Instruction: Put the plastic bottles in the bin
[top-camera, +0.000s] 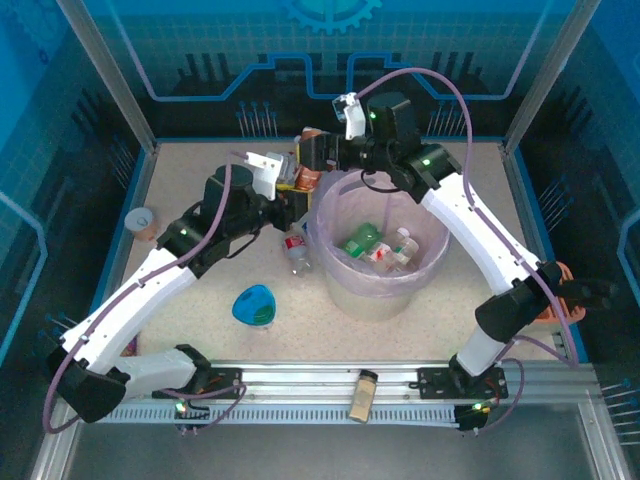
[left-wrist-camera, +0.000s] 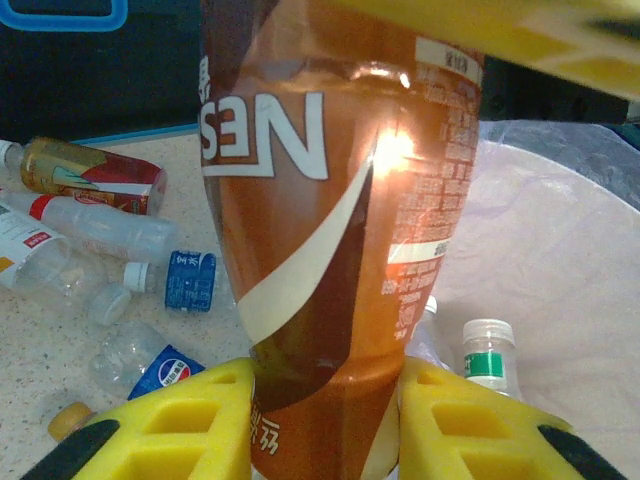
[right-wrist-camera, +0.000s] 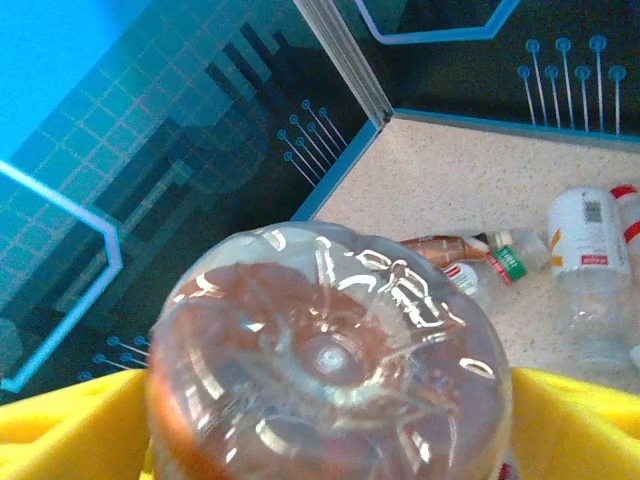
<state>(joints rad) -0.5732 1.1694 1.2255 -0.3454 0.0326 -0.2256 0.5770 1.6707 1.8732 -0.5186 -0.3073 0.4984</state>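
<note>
Being held at its neck end by the left claw (left-wrist-camera: 325, 425), with the right claw (right-wrist-camera: 330, 430) still closing around its bottom, the brown-label bottle (left-wrist-camera: 330, 200) is raised beside the far rim of the bin (top-camera: 385, 298), likely so it can be passed across.

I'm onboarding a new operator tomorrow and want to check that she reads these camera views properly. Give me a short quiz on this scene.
1. In the top view, on which side of the bin does the blue dish lie?
2. What sits between the left gripper's fingers? A) a brown bottle B) the blue dish C) nothing
3. True or false: the bin has no bottles in it.
Key: 1 left; 2 A; 3 false, several lie inside.
</note>
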